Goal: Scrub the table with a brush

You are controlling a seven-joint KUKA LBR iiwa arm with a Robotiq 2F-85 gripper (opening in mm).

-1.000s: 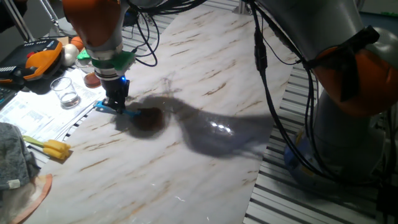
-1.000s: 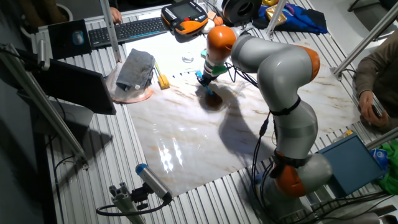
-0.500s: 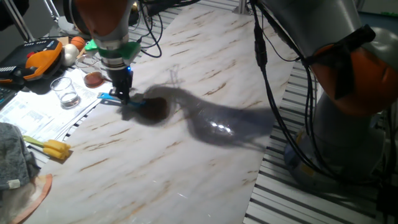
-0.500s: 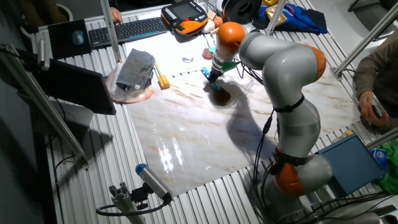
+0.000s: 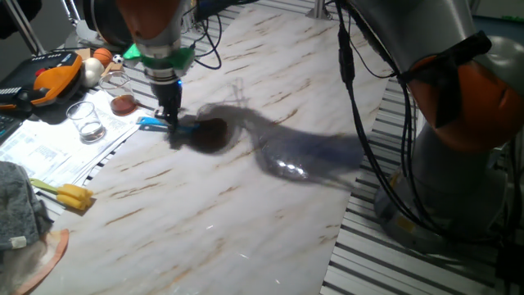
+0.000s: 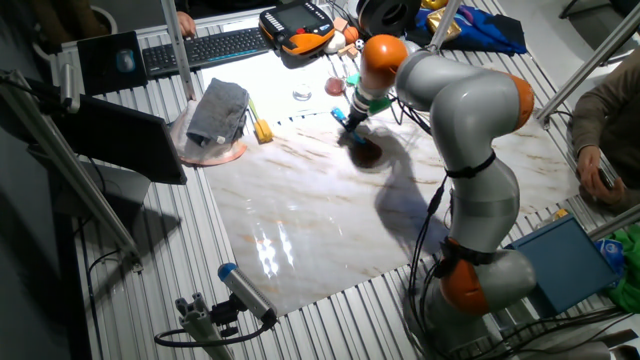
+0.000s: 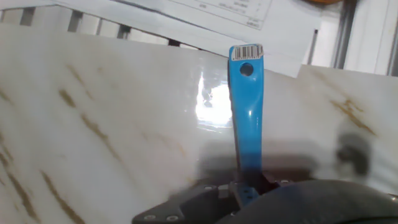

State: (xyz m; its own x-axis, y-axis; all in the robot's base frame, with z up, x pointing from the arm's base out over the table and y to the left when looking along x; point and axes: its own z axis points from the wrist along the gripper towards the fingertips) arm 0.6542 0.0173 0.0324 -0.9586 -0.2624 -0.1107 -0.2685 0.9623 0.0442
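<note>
Your claw (image 5: 171, 121) is clamped on the blue handle of the brush (image 5: 196, 131), which lies low over the tabletop (image 5: 246, 197) near its far edge. In one fixed view, the brown bristle head sits on the marble just right of the claw, while the handle's free end projects left toward the paper sheets (image 5: 49, 147). In the other fixed view, the claw (image 6: 355, 122) holds the brush (image 6: 362, 148) with the head resting on the tabletop (image 6: 300, 220). In the hand view, the brush (image 7: 246, 112) handle runs straight up from between the fingers, its barcode-labelled tip reaching the tabletop (image 7: 93, 124) edge.

Beside the tabletop you will find a glass (image 5: 85, 120), a yellow-handled tool (image 5: 65, 194), and a grey cloth (image 5: 16, 205). An orange pendant (image 5: 49, 72) lies beyond them.
</note>
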